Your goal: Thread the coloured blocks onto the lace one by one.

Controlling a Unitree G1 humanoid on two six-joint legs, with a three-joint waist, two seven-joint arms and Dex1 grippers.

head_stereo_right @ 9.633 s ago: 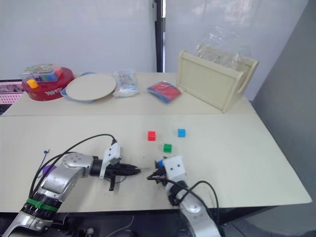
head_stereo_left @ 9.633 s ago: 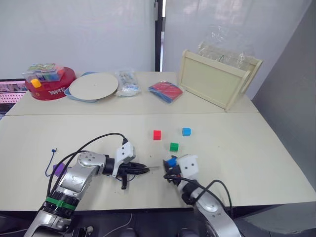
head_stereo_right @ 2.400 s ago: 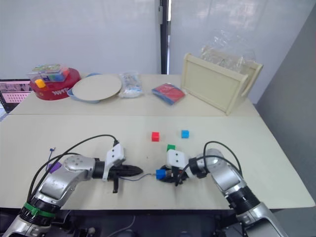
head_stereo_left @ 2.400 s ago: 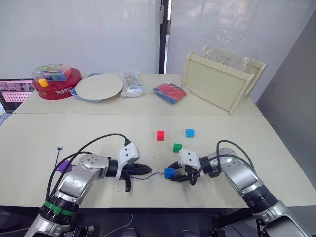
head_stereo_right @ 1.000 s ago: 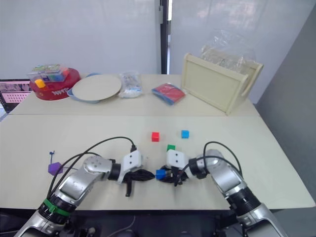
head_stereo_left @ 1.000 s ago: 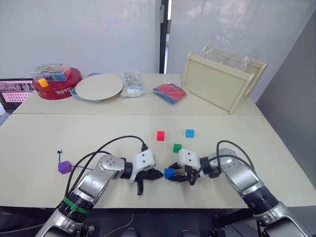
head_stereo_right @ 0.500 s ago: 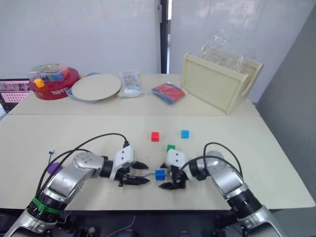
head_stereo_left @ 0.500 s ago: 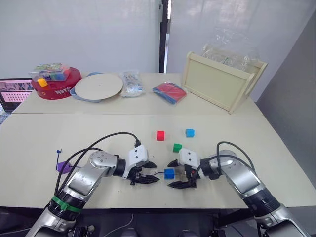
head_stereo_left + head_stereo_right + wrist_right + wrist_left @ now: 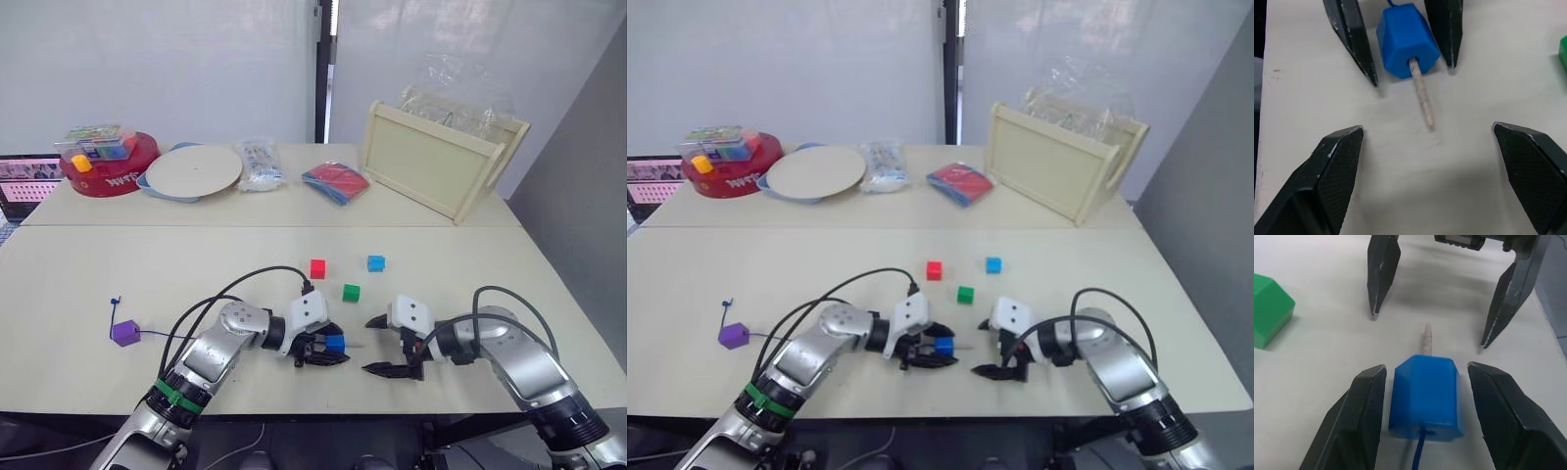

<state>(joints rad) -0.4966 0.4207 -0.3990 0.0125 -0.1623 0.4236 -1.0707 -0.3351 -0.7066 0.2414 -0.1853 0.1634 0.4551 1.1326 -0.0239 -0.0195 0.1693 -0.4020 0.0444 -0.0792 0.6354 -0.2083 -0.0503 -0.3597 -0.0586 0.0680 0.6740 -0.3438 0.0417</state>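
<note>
A blue block (image 9: 1425, 396) sits on the table, threaded on the dark-blue lace (image 9: 1420, 450). The lace's pale stiff tip (image 9: 1422, 103) sticks out of its far side. My left gripper (image 9: 342, 347) is open, one finger on each side of this block with a small gap on both sides. My right gripper (image 9: 369, 346) is wide open a short way to the right, facing the tip and touching nothing. A purple block (image 9: 124, 333) sits on the lace near its knotted end at the left. Red (image 9: 317, 268), green (image 9: 351, 292) and light-blue (image 9: 376, 262) blocks lie loose behind.
At the back of the table stand a wooden tray (image 9: 436, 162) on its side, a red-and-blue packet (image 9: 336, 183), a white plate (image 9: 193, 170), a clear bag (image 9: 259, 163) and a red tin (image 9: 103, 166). Black cables (image 9: 245, 284) arch over my left arm.
My left gripper has opened and moved right, so its fingers now stand either side of the blue block. My right gripper has opened, let go and drawn back to the right.
</note>
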